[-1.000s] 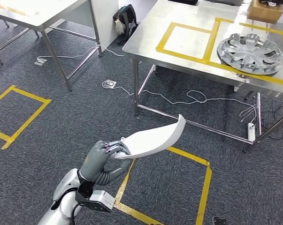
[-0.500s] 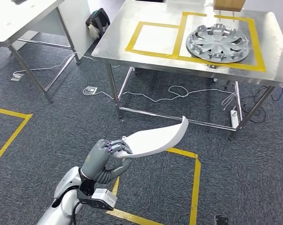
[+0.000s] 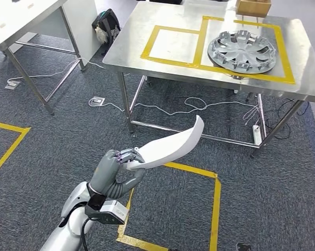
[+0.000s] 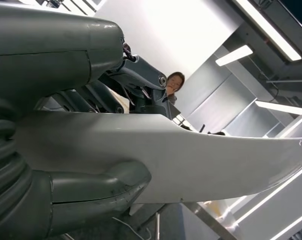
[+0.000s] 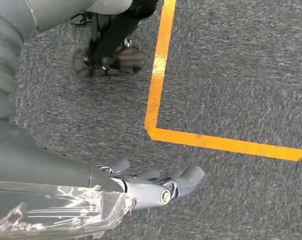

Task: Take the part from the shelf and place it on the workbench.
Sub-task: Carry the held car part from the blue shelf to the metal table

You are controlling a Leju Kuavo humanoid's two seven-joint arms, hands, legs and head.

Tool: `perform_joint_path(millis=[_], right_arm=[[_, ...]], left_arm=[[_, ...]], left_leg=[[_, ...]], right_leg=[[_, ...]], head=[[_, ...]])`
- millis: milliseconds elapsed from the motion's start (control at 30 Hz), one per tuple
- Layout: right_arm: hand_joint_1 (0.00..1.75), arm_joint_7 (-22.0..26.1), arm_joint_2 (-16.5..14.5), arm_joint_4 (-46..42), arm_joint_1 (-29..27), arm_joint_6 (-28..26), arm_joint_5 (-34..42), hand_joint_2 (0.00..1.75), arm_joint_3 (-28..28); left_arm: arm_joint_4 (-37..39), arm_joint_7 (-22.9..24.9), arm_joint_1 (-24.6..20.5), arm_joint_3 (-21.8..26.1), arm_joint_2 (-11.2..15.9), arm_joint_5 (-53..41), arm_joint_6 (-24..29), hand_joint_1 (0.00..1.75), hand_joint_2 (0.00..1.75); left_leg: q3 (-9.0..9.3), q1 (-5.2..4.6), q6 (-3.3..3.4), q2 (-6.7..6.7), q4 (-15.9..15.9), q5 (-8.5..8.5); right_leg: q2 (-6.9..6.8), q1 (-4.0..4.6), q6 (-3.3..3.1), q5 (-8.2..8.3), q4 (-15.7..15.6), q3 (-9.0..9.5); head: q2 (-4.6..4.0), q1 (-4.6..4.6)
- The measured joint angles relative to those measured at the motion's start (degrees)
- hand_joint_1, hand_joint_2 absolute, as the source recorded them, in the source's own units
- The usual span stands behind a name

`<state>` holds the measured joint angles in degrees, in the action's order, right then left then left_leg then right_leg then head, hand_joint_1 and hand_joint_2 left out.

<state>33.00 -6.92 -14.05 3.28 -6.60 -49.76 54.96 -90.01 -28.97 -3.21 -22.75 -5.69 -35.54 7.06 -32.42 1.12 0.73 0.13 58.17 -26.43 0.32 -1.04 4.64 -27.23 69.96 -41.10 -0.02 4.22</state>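
Note:
A long curved white part is gripped at its near end by my left hand, held out above the carpet in the head view. In the left wrist view the part lies between the thumb and the darker fingers. The steel workbench stands ahead, marked with yellow tape squares. My right hand hangs over the grey carpet with its fingers stretched out and nothing in them.
A silver wheel cover lies in the bench's right tape square, a cardboard box behind it. Cables and a power strip lie under the bench. A white table stands far left. Yellow tape marks the floor. A person's head appears in the left wrist view.
The whole view has shifted as the camera moved: the workbench now sits slightly nearer and more centred. My left hand still holds the white part the same way.

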Motion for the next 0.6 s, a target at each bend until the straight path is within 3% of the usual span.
perform_joint_path(millis=[33, 100, 167, 267, 300, 400, 433, 467, 533, 600], right_arm=[[0.00, 0.00, -0.05, 0.03, -0.01, 0.01, 0.00, 1.75, 0.00], [0.00, -0.02, -0.18, 0.10, 0.18, 0.01, -0.01, 1.75, -0.01], [0.00, -0.05, -0.25, 0.16, 0.28, 0.02, -0.02, 1.75, -0.01], [0.00, -0.25, -0.23, 0.17, 0.16, -0.04, -0.18, 1.75, 0.02], [0.00, -0.48, -0.23, 0.17, 0.19, -0.10, -0.36, 1.75, 0.02], [0.00, -1.49, -0.25, 0.19, 0.04, -0.25, -1.11, 1.75, 0.01], [0.00, -1.80, -0.25, 0.19, -0.14, -0.26, -1.32, 1.75, 0.01], [0.00, -2.08, -0.25, 0.20, -0.32, -0.28, -1.50, 1.75, 0.01], [0.00, -2.54, -0.26, 0.21, -0.51, -0.30, -1.74, 1.75, 0.01], [0.00, -2.91, -0.32, 0.34, -0.50, -0.27, -1.87, 1.75, 0.01]], left_arm=[[0.00, 0.03, 0.00, 0.06, -0.04, 0.01, 0.00, 1.75, 1.75], [0.00, 0.03, -0.06, 0.16, -0.15, 0.02, 0.00, 1.75, 1.75], [0.00, 0.04, -0.08, 0.23, -0.23, 0.03, 0.00, 1.75, 1.75], [0.00, 0.05, -0.13, 0.27, -0.27, 0.04, 0.03, 1.75, 1.75], [0.00, 0.05, -0.19, 0.29, -0.27, 0.05, 0.06, 1.75, 1.75], [0.04, 0.14, -0.09, 0.45, -0.23, 0.22, 0.15, 1.75, 1.75], [0.09, 0.20, -0.03, 0.51, -0.22, 0.36, 0.19, 1.75, 1.75], [0.14, 0.25, 0.00, 0.55, -0.21, 0.51, 0.23, 1.75, 1.75], [0.20, 0.30, -0.02, 0.65, -0.23, 0.83, 0.33, 1.75, 1.75], [0.21, 0.33, -0.11, 0.79, -0.26, 1.07, 0.44, 1.75, 1.75]], left_leg=[[0.42, 0.16, -0.38, 0.01, 0.01, -0.30], [0.90, 0.17, -1.24, 0.06, -0.07, -0.82], [1.21, -0.04, -2.04, 0.09, -0.30, -0.84], [0.86, 0.07, -2.69, 0.06, 1.47, -1.31], [-0.50, 0.05, -2.81, 0.05, 3.99, -2.22], [-7.46, -0.25, -2.77, 0.03, 14.36, -6.12], [-8.95, -0.38, -2.52, 0.03, 15.68, -6.08], [-9.33, -0.56, -2.13, 0.02, 14.88, -4.70], [-7.47, -1.16, -0.99, -0.06, 8.46, 0.66], [-5.21, -1.81, 0.02, -0.18, 2.29, 2.96]], right_leg=[[-0.17, -0.14, 0.45, 1.75, -4.00, 1.94], [-0.47, -0.17, 0.02, 2.77, -9.68, 4.73], [-0.36, -0.02, -1.43, 2.19, -10.61, 5.29], [0.20, -0.06, -2.81, 2.40, -10.72, 6.35], [0.34, -0.04, -3.17, 2.23, -10.80, 6.74], [0.60, 0.35, -3.97, 1.42, -10.85, 7.44], [0.72, 0.54, -4.09, 1.10, -10.85, 7.78], [0.87, 0.72, -4.14, 0.76, -10.85, 8.23], [1.15, 1.00, -4.15, -0.01, -10.90, 9.32], [1.43, 1.28, -3.81, -0.81, -10.86, 10.05]], head=[[0.00, 0.05], [0.00, 0.25], [0.01, 0.20], [0.01, -0.10], [0.01, -0.27], [0.01, -0.54], [0.01, -0.53], [0.01, -0.55], [0.01, -0.56], [0.01, -0.60]])
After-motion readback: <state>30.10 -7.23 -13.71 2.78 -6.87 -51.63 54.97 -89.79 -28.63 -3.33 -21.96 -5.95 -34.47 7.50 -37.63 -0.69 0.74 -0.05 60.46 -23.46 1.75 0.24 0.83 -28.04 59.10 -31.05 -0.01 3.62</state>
